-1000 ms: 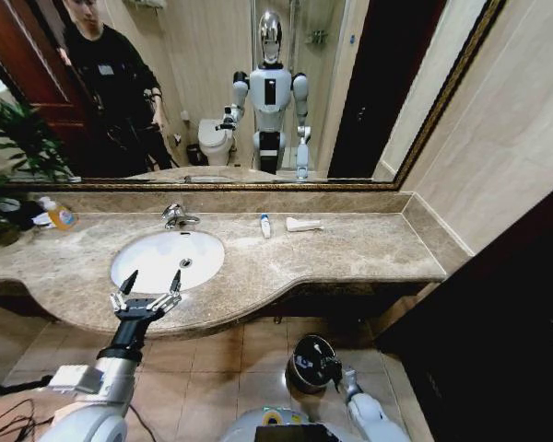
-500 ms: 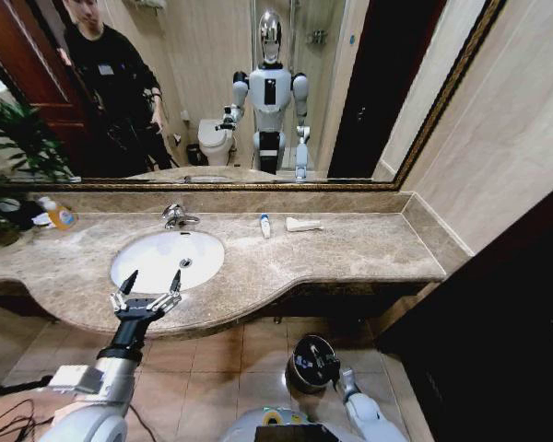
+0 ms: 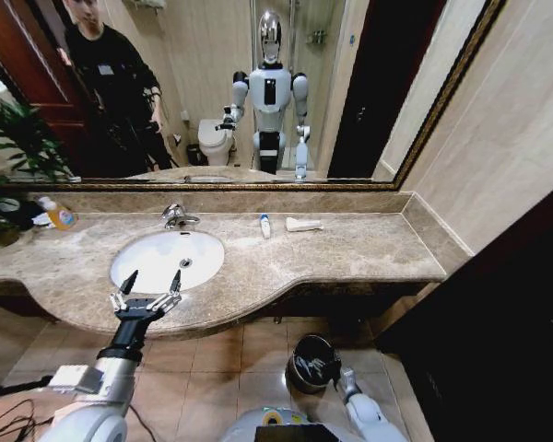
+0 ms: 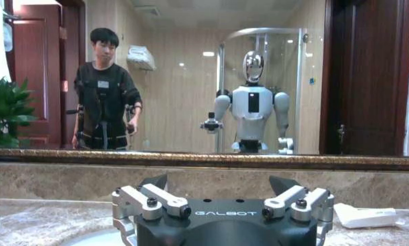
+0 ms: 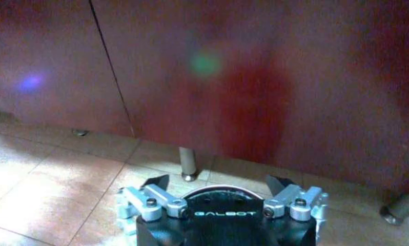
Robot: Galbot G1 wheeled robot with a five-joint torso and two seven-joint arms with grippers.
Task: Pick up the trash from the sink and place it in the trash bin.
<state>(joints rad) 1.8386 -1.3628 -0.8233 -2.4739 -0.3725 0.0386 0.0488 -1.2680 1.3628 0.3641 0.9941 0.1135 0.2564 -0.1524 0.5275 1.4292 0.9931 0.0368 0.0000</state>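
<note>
Left pincer (image 3: 150, 281) spread wide, holding nothing, poised at the near rim of the sink (image 3: 129, 276), fingertips aimed across the basin toward the faucet (image 3: 176, 215). Same pincer (image 4: 218, 187) from the left wrist: two dark tips apart, pointed at the mirror, pale basin edge just below.

Right pincer (image 3: 330, 366) low by the floor, touching or just over the rim of the trash bin (image 3: 300, 354); from the right wrist, pincer (image 5: 218, 183) parted and empty, curved bin rim (image 5: 218, 189) between the tips, dark cabinet front beyond.

Outward from the sink: basin white and bare apart from the drain, no scrap to be made out inside. Trash on the bench instead, beyond the sink on its right, close to the mirror: a small white-and-blue tube (image 3: 265, 225), long axis running from the mirror toward the bench's front edge, and just right of it a flat white packet (image 3: 303, 224), long axis lying along the mirror. Same packet (image 4: 366, 216) at the bench's back, off to the side of the left pincer. Soap bottle (image 3: 59, 215) far left of the sink, not part of the job.

Judged from this: both pieces lie forward and to the right of the left pincer, well apart from it; left arm the nearer one, being up at bench height, right arm down at the bin.
</note>
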